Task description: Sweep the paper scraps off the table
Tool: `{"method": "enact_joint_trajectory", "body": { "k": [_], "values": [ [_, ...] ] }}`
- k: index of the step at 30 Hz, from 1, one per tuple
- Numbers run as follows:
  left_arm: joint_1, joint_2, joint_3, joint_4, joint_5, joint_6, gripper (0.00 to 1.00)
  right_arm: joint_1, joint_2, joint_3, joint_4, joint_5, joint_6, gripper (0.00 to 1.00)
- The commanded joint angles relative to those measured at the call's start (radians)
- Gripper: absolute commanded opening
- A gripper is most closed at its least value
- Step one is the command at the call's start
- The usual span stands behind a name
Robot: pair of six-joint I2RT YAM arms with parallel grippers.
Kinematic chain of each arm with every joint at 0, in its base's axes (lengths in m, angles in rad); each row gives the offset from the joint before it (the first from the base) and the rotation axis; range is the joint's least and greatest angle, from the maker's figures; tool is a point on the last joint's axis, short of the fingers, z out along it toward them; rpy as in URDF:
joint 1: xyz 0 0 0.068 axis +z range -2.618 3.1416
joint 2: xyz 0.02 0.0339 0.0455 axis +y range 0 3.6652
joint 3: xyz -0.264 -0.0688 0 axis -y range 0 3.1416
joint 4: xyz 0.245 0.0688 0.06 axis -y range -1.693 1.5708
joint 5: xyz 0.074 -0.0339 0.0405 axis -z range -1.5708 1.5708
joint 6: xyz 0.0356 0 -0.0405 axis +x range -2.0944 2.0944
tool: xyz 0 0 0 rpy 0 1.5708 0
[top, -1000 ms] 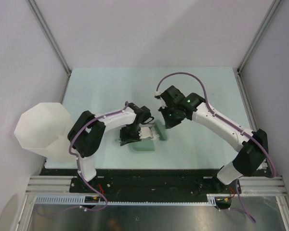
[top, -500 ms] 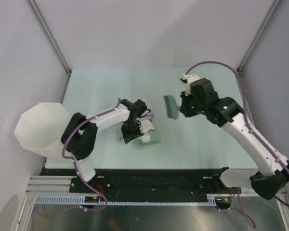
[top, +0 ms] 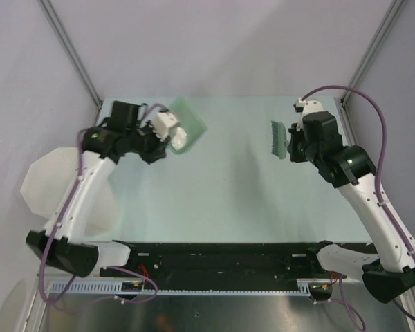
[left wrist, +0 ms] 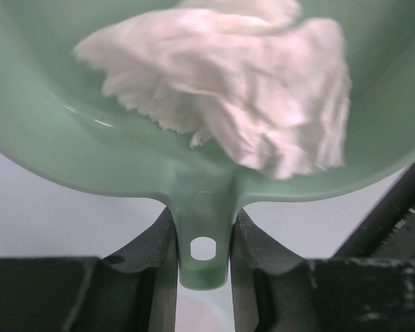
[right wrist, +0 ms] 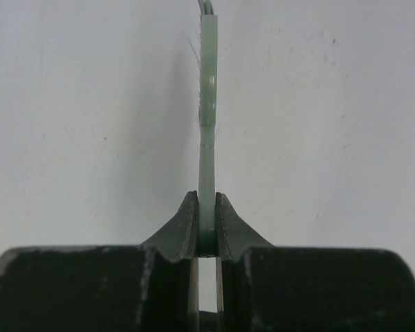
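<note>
My left gripper is shut on the handle of the green dustpan and holds it lifted over the table, just left of the middle. Crumpled white paper scraps lie heaped in the pan. My right gripper is shut on the flat handle of a green brush, held above the far right of the table; the handle stands edge-on in the right wrist view. No scraps show on the table top.
A large white translucent bin stands off the table's left edge, partly behind my left arm. Grey walls with metal posts close in the back and sides. A black rail runs along the front.
My left arm has lifted the dustpan with the scraps from the table's middle front up and a little toward the back. My right arm has carried the brush farther right and back.
</note>
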Motion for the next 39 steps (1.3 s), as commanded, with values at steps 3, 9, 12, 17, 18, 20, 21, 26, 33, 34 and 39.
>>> {"method": "enact_joint_trajectory", "body": {
  "k": [3,9,12,17,18,20,21,26,33,34,39],
  "values": [
    [0.329,-0.116,0.138,-0.115,0.107,0.014,0.00,-0.003,0.042,-0.024,0.033,-0.056,-0.016,0.00],
    [0.691,-0.170,0.268,-0.229,0.154,0.142,0.00,-0.002,0.060,-0.053,0.041,-0.075,-0.019,0.00],
    [0.872,-0.164,0.324,-0.292,0.185,0.220,0.00,-0.005,0.068,-0.073,0.052,-0.098,-0.018,0.00],
    [1.195,-0.150,0.377,-0.354,0.178,0.401,0.00,-0.003,0.074,-0.093,0.058,-0.110,-0.025,0.00],
    [1.236,-0.150,0.383,-0.354,0.132,0.456,0.00,-0.003,0.076,-0.093,0.061,-0.112,-0.029,0.00],
    [1.325,-0.161,0.385,-0.323,0.068,0.508,0.00,-0.003,0.083,-0.095,0.067,-0.119,-0.032,0.00],
    [1.340,-0.170,0.371,-0.300,0.016,0.562,0.00,-0.002,0.088,-0.095,0.072,-0.125,-0.032,0.00],
    [1.345,-0.327,0.183,-0.070,-0.304,0.793,0.00,0.008,0.113,-0.095,0.111,-0.159,-0.035,0.00],
    [1.345,-0.447,0.075,0.044,-0.555,1.282,0.00,0.038,0.129,-0.095,0.121,-0.153,-0.035,0.00],
    [1.344,-0.458,0.057,0.057,-0.581,1.327,0.00,0.041,0.129,-0.095,0.119,-0.153,-0.035,0.00],
    [1.331,-0.463,0.034,0.099,-0.689,1.502,0.00,0.051,0.120,-0.095,0.118,-0.148,-0.039,0.00]
  ]
}}
